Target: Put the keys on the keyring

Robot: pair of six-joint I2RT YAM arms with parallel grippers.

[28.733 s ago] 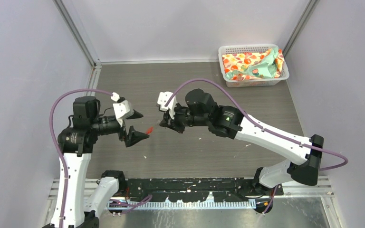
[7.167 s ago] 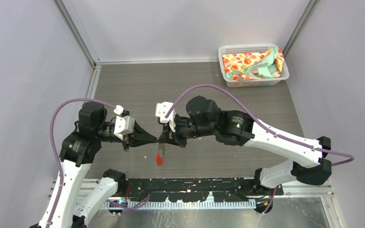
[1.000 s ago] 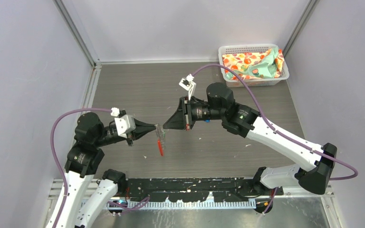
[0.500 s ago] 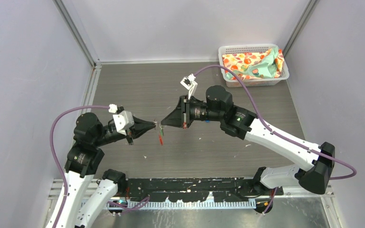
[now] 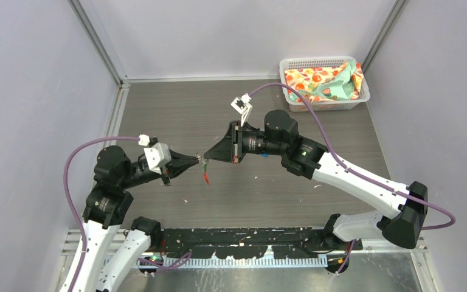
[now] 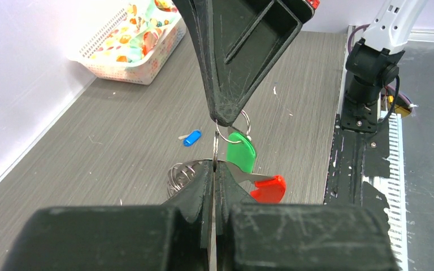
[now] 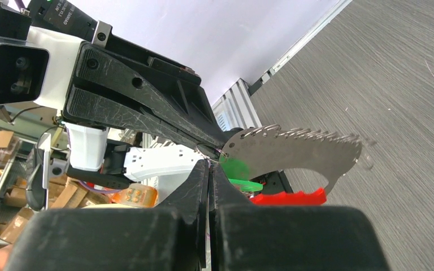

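Observation:
Both grippers meet tip to tip above the middle of the table. My left gripper point(image 5: 196, 159) point(image 6: 215, 165) is shut on a thin wire ring of the keyring, seen edge-on in the left wrist view. The keyring's wire loops point(image 6: 179, 173) and red tag point(image 6: 268, 189) point(image 5: 206, 177) hang below. My right gripper point(image 5: 207, 157) point(image 7: 210, 164) is shut, apparently on the small ring carrying the green key point(image 6: 241, 151) point(image 7: 236, 167), right against the wire ring. The blue key point(image 6: 191, 138) lies on the table beyond.
A white basket point(image 5: 323, 83) with a patterned cloth stands at the back right corner. Metal rails point(image 5: 121, 91) and walls border the table at the left and back. The black base plate point(image 5: 249, 234) runs along the near edge.
Over the last second the left gripper hardly moved, and the red tag now hangs shorter and higher. The right gripper shifted slightly left. Both stayed shut.

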